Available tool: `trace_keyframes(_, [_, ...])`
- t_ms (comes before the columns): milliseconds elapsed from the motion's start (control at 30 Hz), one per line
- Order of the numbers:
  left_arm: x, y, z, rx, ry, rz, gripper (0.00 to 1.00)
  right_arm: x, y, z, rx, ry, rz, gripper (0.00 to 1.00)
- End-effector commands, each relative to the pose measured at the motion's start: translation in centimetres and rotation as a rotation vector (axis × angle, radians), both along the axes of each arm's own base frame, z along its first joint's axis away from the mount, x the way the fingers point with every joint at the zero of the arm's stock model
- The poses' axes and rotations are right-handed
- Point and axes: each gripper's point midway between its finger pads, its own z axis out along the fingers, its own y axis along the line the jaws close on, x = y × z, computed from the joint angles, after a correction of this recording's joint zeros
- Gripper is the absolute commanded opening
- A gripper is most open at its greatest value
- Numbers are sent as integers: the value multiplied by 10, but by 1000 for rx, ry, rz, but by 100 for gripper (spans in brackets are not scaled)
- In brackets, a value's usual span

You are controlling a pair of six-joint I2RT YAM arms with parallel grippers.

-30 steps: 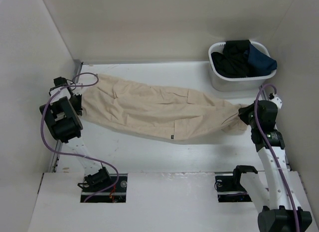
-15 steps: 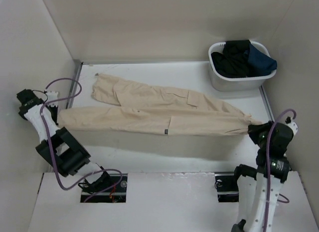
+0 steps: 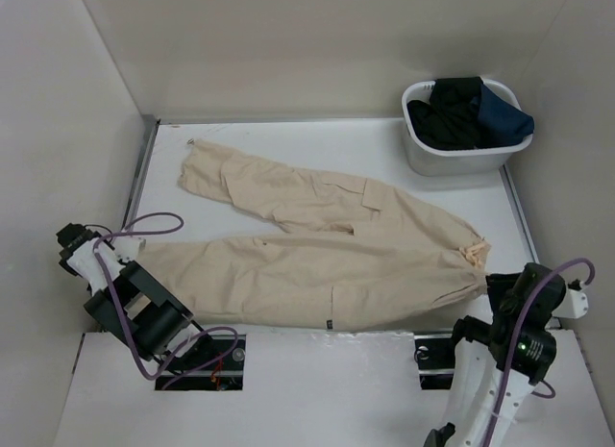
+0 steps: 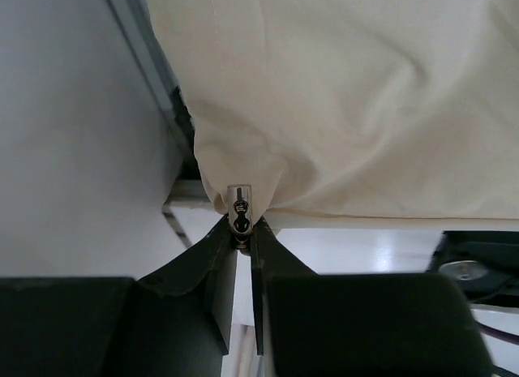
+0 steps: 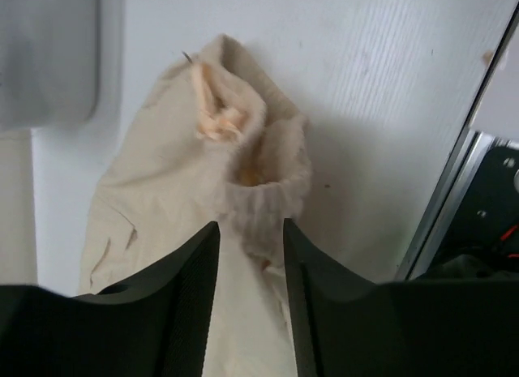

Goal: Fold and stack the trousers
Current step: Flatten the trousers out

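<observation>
Now: trousers [image 3: 317, 245] soft, light, limp | left hand [image 4: 241, 231] pinching cuff corner | right hand [image 5: 251, 231] spread astride waistband | basket [image 3: 461, 151] beyond waistband end | regrip judged at waistband, cuffs

I see the trousers [image 3: 317, 245] as matt, creased woven cotton cloth, soft and unglossy. The left gripper [image 4: 242, 231] has matt black plastic fingers and pinches the cloth beside a small shiny metal zip pull [image 4: 239, 207]. The table [image 3: 288, 144] looks smooth, painted white with a faint sheen. The basket [image 3: 452, 159] is smooth pale plastic.
</observation>
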Motion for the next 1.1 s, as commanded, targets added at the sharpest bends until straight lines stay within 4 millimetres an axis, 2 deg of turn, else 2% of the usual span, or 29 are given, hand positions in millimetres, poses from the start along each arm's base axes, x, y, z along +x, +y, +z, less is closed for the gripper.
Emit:
trace_keyframes(0, [1, 19, 13, 98, -7, -69, 6, -17, -17, 47, -146, -47, -70, 46])
trace_keyframes(133, [4, 25, 17, 113, -14, -77, 9, -18, -24, 83, -234, -97, -70, 45])
trace_keyframes(200, [7, 28, 23, 120, -21, -78, 20, -5, -27, 93, -260, -118, -39, 45])
trace_keyframes(233, [9, 29, 26, 127, -24, -81, 28, 5, -28, 94, -255, -125, -14, 48])
trace_keyframes(300, [16, 34, 39, 152, -57, -77, 52, 33, -26, 88, -210, -150, 46, 55])
trace_keyframes(400, [37, 42, 72, 192, -166, -51, 62, 81, -27, 72, -146, -180, 116, 62])
trace_keyframes(467, [68, 45, 104, 191, -306, -18, 64, 110, -29, 53, -135, -159, 156, 63])
trace_keyframes(533, [106, 38, 134, 136, -465, 12, 66, 132, -33, 35, -150, -114, 184, 65])
trace_keyframes(600, [150, 16, 153, 37, -591, 7, 68, 151, -32, 18, -148, -71, 220, 66])
trace_keyframes(667, [197, -15, 158, -60, -651, -1, 68, 167, -26, -1, -124, -34, 252, 67])
trace_keyframes(733, [247, -45, 152, -148, -679, 7, 68, 179, -24, -20, -113, 5, 258, 68])
trace_keyframes(833, [325, -79, 129, -252, -695, 27, 68, 188, -30, -44, -105, 63, 238, 68])
trace_keyframes(933, [392, -87, 109, -297, -706, 115, 68, 196, -36, -62, -101, 128, 242, 69])
trace_keyframes(1000, [416, -89, 88, -303, -670, 130, 68, 200, -35, -73, -85, 168, 249, 69])
trace_keyframes(1067, [420, -96, 61, -293, -591, 114, 67, 202, -35, -80, -77, 192, 249, 69])
